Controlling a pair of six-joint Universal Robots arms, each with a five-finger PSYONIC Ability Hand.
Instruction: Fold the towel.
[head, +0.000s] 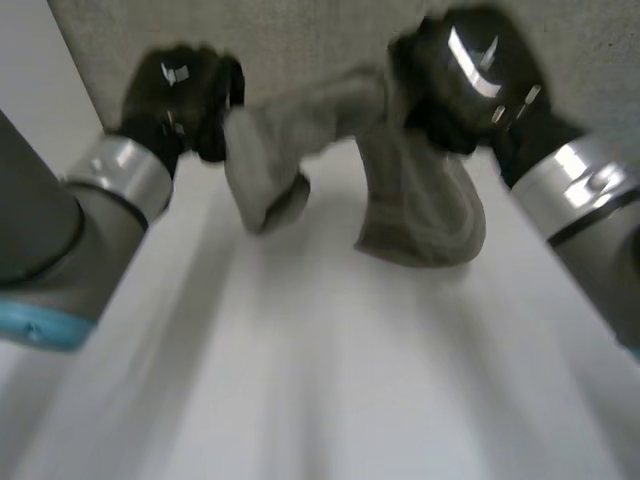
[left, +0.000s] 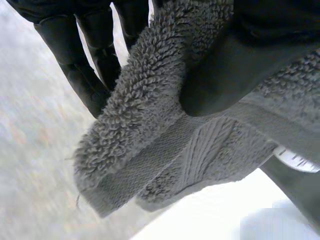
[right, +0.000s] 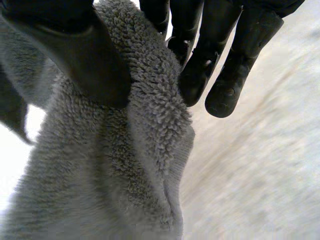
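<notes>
A grey terry towel (head: 400, 190) hangs lifted above the white table (head: 320, 380), held between both hands. My left hand (head: 185, 95) pinches one end of it; in the left wrist view its thumb (left: 225, 70) presses the towel's banded edge (left: 150, 155) against the fingers (left: 85, 75). My right hand (head: 465, 80) grips the other end; in the right wrist view the thumb (right: 85, 60) clamps the pile (right: 115, 165) against the fingers (right: 215, 65). The cloth sags between the hands and droops in two bunched lobes.
A pale grey wall (head: 300, 40) rises behind the table's far edge. Both forearms reach in from the near corners, with bare table between them.
</notes>
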